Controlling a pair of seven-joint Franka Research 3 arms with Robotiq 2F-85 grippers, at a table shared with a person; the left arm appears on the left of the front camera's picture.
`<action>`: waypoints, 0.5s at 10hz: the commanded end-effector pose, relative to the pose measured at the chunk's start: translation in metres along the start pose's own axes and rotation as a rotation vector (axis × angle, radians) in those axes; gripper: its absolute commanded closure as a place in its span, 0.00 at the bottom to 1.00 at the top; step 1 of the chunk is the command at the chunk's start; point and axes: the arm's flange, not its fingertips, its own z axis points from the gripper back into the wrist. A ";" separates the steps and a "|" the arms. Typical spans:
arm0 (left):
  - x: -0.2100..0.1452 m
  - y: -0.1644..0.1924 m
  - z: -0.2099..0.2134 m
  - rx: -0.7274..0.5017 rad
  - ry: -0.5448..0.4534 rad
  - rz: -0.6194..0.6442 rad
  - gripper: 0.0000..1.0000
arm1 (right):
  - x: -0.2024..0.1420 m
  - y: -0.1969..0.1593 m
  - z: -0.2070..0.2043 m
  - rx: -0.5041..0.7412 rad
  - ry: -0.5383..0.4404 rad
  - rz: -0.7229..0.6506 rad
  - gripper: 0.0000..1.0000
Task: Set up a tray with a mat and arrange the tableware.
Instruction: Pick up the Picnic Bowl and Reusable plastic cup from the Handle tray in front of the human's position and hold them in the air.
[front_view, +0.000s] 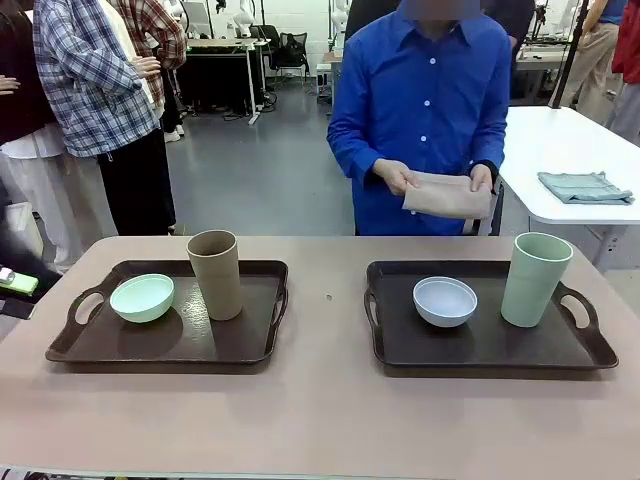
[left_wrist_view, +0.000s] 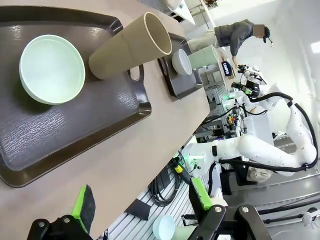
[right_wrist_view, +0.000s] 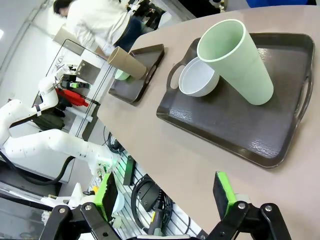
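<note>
The table (front_view: 320, 420) is lying ahead of both grippers, the left tray (front_view: 90, 350) before the left gripper (left_wrist_view: 141, 199), the right tray (front_view: 480, 350) before the right gripper (right_wrist_view: 165, 192). Both are hanging with fingers spread wide, gripping nothing. Far past them a person is holding the folded mat (front_view: 447, 195) — it likely needs a bare tray. Standing in the way: the tan cup (front_view: 215, 273) and mint bowl (front_view: 142, 297) ahead of the left gripper, the green cup (front_view: 536, 279) and pale blue bowl (front_view: 445, 301) ahead of the right. Lifting each cup slowly, gripped low, seems best.
</note>
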 end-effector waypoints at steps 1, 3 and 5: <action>-0.001 -0.001 0.000 -0.013 0.001 0.003 0.00 | 0.000 0.000 0.000 0.002 0.005 0.004 0.00; -0.001 -0.001 0.000 -0.013 0.001 0.003 0.00 | 0.000 0.000 0.000 0.002 0.005 0.004 0.00; -0.001 -0.001 0.000 -0.013 0.001 0.003 0.00 | 0.000 0.000 0.000 0.002 0.005 0.004 0.00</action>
